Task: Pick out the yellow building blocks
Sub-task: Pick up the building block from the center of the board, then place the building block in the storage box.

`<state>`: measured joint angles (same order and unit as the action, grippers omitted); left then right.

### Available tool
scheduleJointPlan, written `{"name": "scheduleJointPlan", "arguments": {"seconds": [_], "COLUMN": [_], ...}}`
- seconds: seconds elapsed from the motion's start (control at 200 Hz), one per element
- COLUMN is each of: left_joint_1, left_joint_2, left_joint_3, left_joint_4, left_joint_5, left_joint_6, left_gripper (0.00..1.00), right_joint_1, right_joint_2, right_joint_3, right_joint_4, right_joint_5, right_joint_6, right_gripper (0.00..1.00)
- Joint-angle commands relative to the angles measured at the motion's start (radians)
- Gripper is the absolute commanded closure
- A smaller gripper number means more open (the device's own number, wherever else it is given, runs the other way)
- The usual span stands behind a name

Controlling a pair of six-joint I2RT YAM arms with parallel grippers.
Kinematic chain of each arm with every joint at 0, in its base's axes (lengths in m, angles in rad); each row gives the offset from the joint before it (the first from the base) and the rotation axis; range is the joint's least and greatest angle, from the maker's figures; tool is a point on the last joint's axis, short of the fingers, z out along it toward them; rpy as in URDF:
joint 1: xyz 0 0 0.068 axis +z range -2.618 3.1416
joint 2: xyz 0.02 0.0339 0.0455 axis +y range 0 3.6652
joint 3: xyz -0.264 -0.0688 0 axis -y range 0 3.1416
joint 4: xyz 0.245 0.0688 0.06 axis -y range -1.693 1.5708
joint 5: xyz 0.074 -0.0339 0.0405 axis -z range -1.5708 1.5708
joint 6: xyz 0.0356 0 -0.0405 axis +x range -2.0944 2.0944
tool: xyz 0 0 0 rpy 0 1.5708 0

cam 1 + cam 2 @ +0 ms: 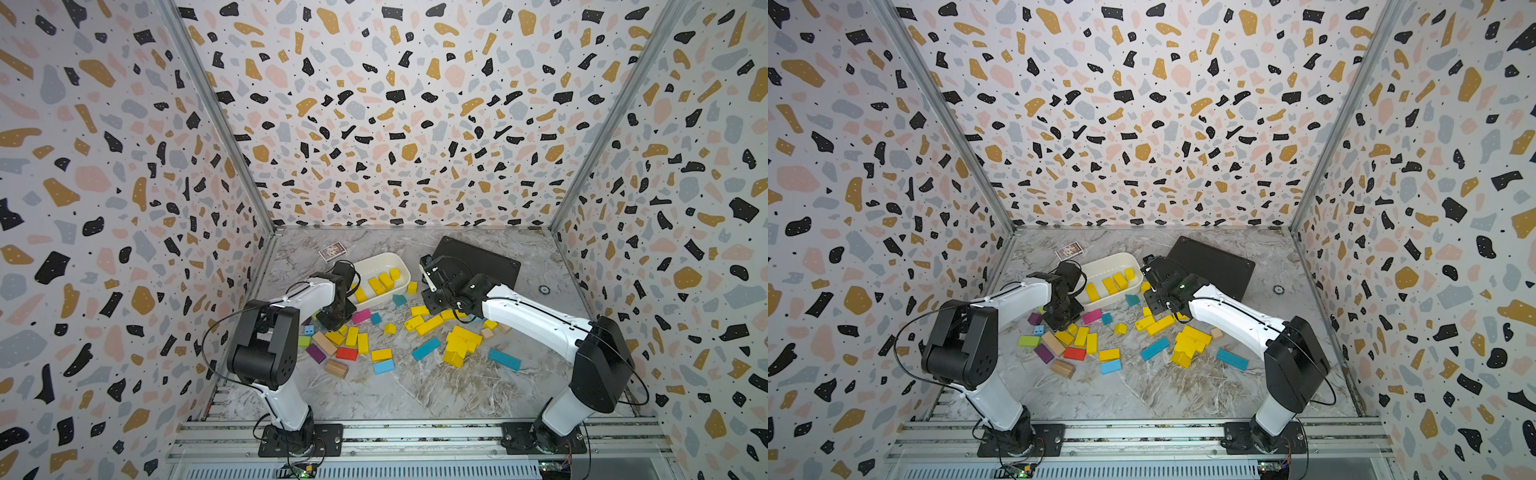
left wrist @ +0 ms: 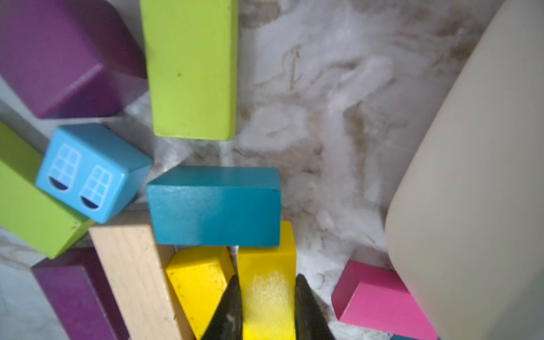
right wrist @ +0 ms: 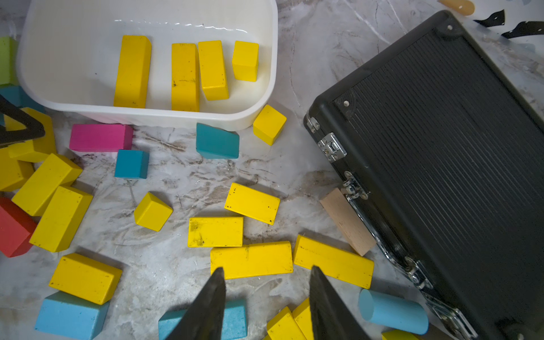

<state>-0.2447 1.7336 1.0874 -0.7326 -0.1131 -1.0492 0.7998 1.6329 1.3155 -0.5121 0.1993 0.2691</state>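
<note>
Grey marbled tabletop [image 1: 415, 386] across the lower middle in both top views. Black ribbed case [image 1: 482, 255] right of centre; white plastic tub [image 1: 374, 266] just left of it, holding four yellow building blocks [image 3: 185, 76], many more loose below among other colours. Left gripper [image 2: 266, 278], left of centre, pinched on one yellow bar [image 2: 266, 253] beside a teal rectangular block [image 2: 215, 206]. Right gripper [image 3: 267, 268] spread, empty, above the loose yellow pieces.
</note>
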Motion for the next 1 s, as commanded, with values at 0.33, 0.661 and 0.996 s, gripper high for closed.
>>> {"name": "scheduleJointPlan", "arguments": {"seconds": [0.33,0.661,0.996], "left_joint_1": [-0.01,-0.033,-0.061], "left_joint_2": [-0.29,-0.093,0.165], "left_joint_3": [0.039,0.324,0.496], "left_joint_4": [-0.13,-0.086,-0.044], "left_joint_5": [-0.183,0.01,0.078], "left_joint_6": [0.118,0.28,0.314], "left_gripper": [0.87,0.91,0.91], "right_joint_1": [0.003,0.003,0.003], "right_joint_2": [-0.038,-0.049,-0.082], "right_joint_3": [-0.021,-0.029,-0.06], "right_joint_4": [-0.002,-0.003,-0.001], "right_joint_5": [0.011,0.025,0.051], "right_joint_6": [0.015,0.014,0.029], "right_gripper": [0.52,0.52,0.52]}}
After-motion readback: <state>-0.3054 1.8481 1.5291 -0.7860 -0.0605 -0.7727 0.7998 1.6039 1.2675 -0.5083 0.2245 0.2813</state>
